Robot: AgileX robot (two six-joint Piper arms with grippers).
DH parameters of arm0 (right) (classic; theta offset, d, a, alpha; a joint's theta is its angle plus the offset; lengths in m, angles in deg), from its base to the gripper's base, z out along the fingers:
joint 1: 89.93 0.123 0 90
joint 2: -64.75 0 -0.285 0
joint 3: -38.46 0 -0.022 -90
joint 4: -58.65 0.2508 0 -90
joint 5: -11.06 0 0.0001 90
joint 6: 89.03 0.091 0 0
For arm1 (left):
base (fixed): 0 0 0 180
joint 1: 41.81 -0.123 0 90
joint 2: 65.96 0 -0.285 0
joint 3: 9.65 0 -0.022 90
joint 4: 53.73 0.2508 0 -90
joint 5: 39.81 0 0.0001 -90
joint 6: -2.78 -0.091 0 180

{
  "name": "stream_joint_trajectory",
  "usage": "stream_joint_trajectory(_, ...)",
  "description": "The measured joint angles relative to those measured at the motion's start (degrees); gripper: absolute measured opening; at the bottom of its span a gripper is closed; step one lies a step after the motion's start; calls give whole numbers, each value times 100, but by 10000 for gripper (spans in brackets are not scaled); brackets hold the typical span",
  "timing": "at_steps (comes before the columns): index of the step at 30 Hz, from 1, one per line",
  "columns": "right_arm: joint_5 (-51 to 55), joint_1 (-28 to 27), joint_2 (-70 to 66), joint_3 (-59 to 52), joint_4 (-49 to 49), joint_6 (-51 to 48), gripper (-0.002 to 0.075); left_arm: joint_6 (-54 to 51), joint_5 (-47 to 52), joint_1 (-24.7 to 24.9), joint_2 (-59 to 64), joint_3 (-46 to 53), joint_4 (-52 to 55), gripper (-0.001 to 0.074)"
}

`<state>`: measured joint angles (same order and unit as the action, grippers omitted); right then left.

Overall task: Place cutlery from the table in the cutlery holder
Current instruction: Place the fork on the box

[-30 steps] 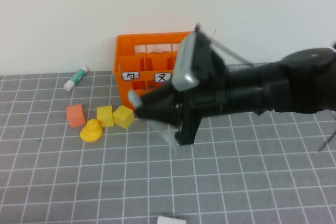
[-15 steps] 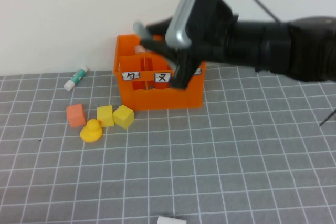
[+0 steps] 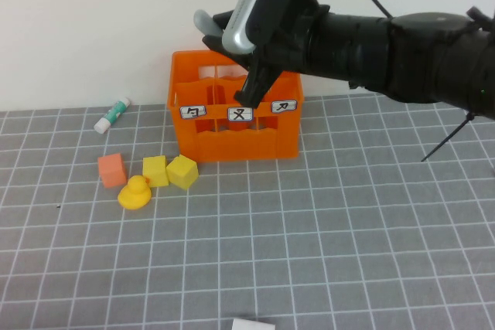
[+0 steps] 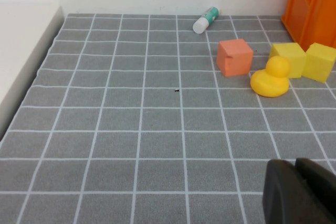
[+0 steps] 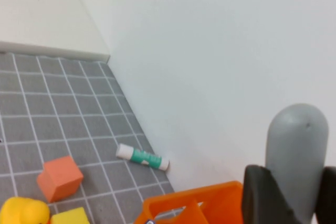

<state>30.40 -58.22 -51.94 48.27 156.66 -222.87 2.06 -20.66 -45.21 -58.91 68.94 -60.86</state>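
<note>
The right gripper (image 3: 219,27) hangs above the crate (image 3: 234,106), its dark fingers pinching the fork (image 3: 205,22) by the handle, so the fork is in the air over the crate's rear compartments, off the bench (image 3: 309,229). In the right wrist view the rounded grey handle end (image 5: 295,150) stands up between the fingers (image 5: 261,195), with the crate's orange rim just under it. The step in hand looks like the drop: it would go best with the fork held near upright, centred over one open cell and clear of the dividers, lowered until the tines are below the rim, and only then released, since a light plastic fork let go high may bounce or catch on a wall. The fork is smooth, pale grey plastic; the crate is glossy orange, with cut-out sides and white labels. The left gripper (image 4: 300,192) sits low over the bench at the near side, well apart from the crate; I cannot tell whether its fingers are spread or together.
</note>
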Motion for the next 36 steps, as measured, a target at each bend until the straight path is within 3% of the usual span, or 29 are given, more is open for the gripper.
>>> stream_joint_trajectory(14,118,0,-79,46,0,-2,198,0,0,0,0,0,0,-1)
stream_joint_trajectory(27,704,-27,-79,56,-49,823,198,0,0,0,0,0,0,-1)
stream_joint_trajectory(31,658,-100,-79,169,-1167,1938,198,0,0,0,0,0,0,-1)
stream_joint_trajectory(36,178,-122,-79,382,-3487,4941,198,0,0,0,0,0,0,-1)
